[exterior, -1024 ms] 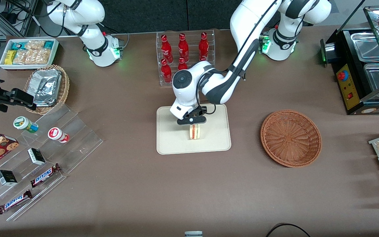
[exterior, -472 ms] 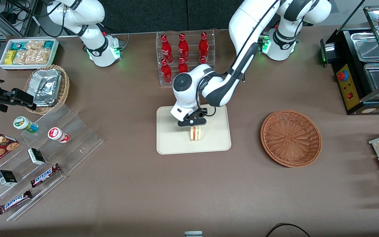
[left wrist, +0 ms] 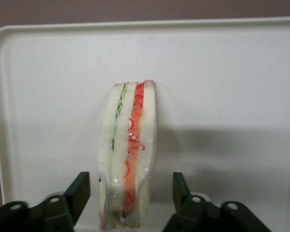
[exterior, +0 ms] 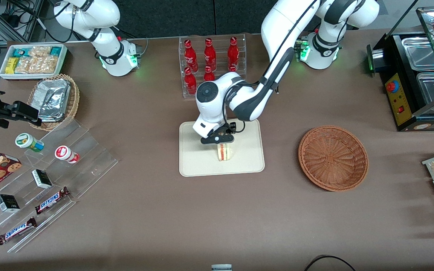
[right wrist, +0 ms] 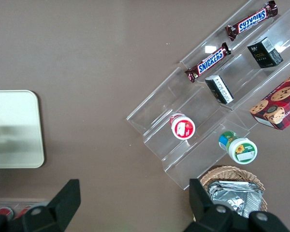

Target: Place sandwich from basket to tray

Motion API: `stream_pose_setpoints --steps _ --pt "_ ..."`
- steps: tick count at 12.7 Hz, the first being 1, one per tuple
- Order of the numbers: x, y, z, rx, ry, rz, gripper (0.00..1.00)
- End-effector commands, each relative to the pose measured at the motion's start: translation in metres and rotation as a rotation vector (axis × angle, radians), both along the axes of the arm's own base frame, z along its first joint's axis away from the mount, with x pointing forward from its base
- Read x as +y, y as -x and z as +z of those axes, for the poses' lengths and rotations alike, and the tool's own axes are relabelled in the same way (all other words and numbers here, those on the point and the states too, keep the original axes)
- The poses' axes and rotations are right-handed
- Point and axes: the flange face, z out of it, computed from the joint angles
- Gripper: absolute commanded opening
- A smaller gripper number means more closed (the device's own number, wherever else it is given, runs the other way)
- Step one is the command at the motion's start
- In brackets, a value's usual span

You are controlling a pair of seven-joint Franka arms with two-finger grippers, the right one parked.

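The sandwich (exterior: 223,151) (left wrist: 128,154) stands on its edge in the middle of the cream tray (exterior: 194,165) (left wrist: 222,82), its red and white filling showing. My gripper (exterior: 218,139) (left wrist: 130,198) hangs just above the sandwich, open. Its black fingers (left wrist: 79,193) stand either side of the wedge with a gap on each side and touch nothing. The reddish-brown wicker basket (exterior: 333,157) sits empty on the table toward the working arm's end.
A clear rack of red bottles (exterior: 211,60) stands by the tray, farther from the front camera, under my arm. A tan basket of foil packs (exterior: 55,99), a white snack bin (exterior: 32,60) and clear shelves with snacks (exterior: 40,180) lie toward the parked arm's end.
My gripper has opened wider, leaving the sandwich standing on the tray. The sandwich has not moved.
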Motion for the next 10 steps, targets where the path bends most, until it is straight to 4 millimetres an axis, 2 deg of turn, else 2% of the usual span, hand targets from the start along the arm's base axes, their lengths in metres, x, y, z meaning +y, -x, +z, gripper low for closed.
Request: stream_pose_setpoints --steps 1,4,6,7,9,10 --pt "0.007 -0.014 0.028 -0.038 0.011 0.034 1.00" --pt "0.032 -0.033 0.048 -0.026 -0.010 0.073 1.00" --pt "0.067 -0.060 0.065 -0.025 -0.001 0.131 1.00" --pt "0.079 -0.068 0.074 -0.030 0.004 0.144 1.00" --pt "0.114 -0.091 0.084 -0.024 0.018 0.173 1.00" --pt "0.139 -0.105 0.087 -0.008 0.028 0.171 1.00"
